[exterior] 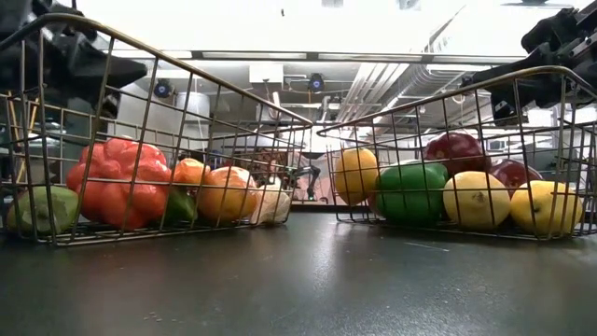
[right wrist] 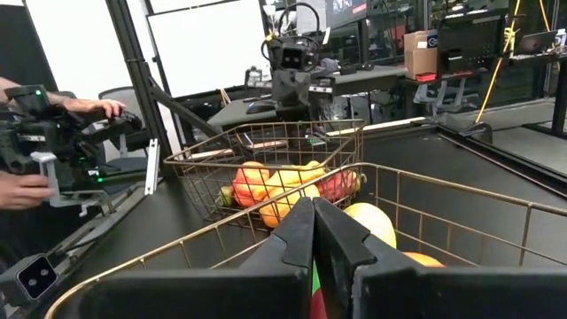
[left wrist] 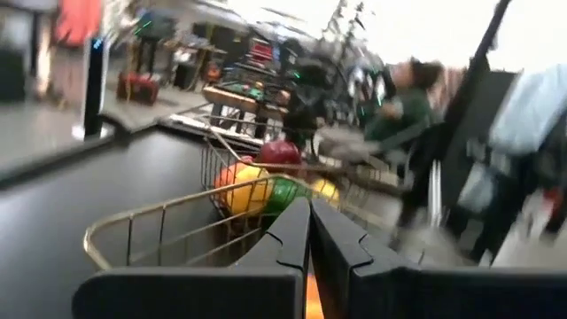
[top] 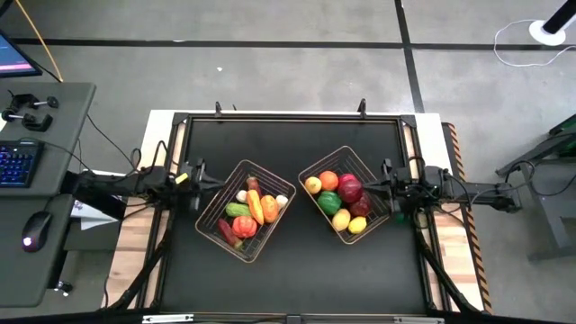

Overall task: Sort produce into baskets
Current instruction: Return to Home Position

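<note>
Two baskets sit mid worktop [top: 288,283], both turned diagonal to its edges, with a clear gap between them. Left basket [top: 255,258]: long axis far-right to near-left. Right basket [top: 347,240]: long axis far-left to near-right.

All produce seen is inside the baskets.
- Left basket: red pepper [top: 244,226], orange chili [top: 256,209] lying roughly far-to-near, green piece [top: 238,210], white garlic [top: 282,201].
- Right basket: orange [top: 328,181], dark red apple [top: 350,189], green pepper [top: 329,202], lemons [top: 341,220] at the near end.

Left gripper [top: 205,179] is above the left basket's left rim, fingers [left wrist: 292,235] pressed together, empty. Right gripper [top: 382,188] is above the right basket's right rim, fingers [right wrist: 297,235] closed on nothing.

Left of the worktop is a desk with keyboard [top: 18,164] and mouse [top: 34,229]. A person holding a camera rig [right wrist: 44,146] stands at the near side of the worktop.
</note>
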